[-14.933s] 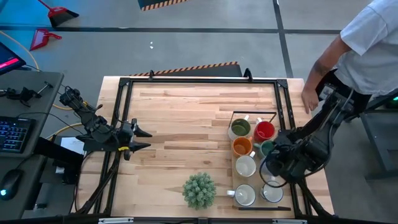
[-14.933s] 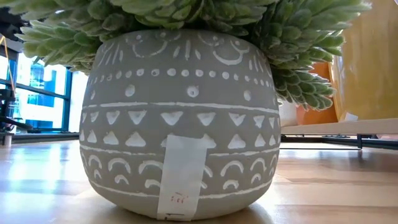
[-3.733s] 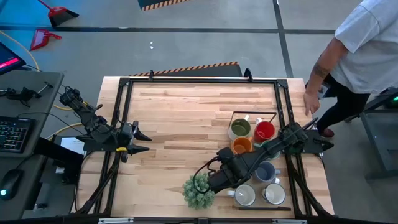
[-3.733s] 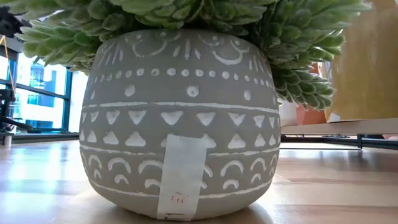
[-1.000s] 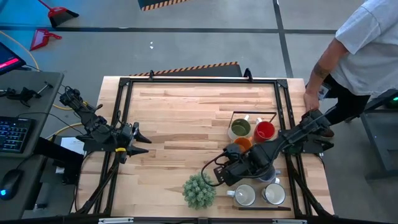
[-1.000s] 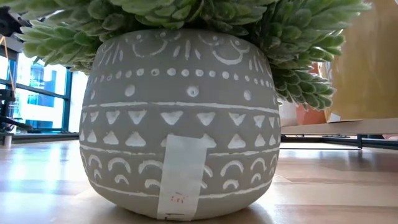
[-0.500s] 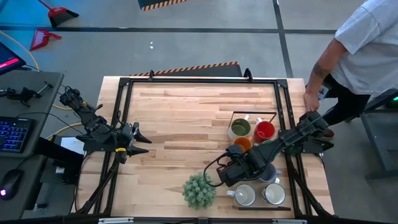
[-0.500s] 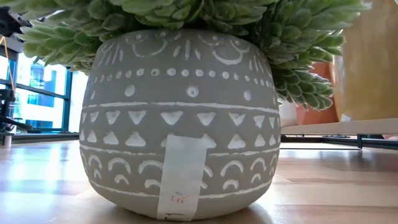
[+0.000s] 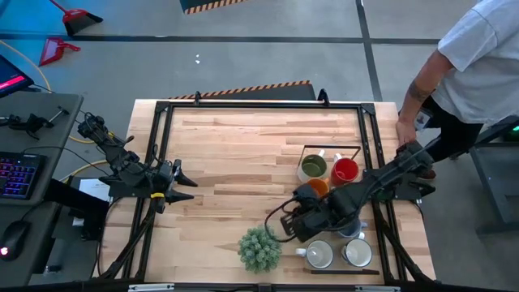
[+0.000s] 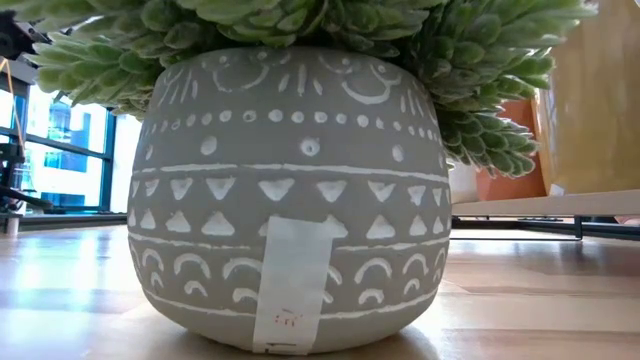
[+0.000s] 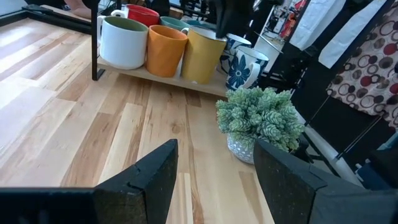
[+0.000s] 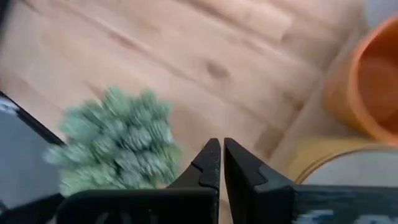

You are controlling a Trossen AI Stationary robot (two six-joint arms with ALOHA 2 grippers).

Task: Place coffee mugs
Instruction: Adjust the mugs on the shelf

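Now, change: right gripper (image 9: 289, 229) is pulling back from the potted plant (image 9: 259, 248) toward the rack (image 9: 331, 148); a few seconds ago it was reaching almost to the plant
Right fingers: pressing together on nothing; hovering just beside the orange mug (image 12: 372, 87)
Meaning: no mug is being carried; the placing probably is not finished and a fresh pick is likely coming
Coffee mugs: sitting grouped on the rack at the table's right side; green mug (image 9: 313, 168), red mug (image 9: 345, 170) and two white mugs (image 9: 319, 254) are showing; others are hiding under the arm
Axis: standing upright, mouths facing up; handle directions are varying
Left gripper (image 9: 185, 183): waiting at the left edge, fingers half open
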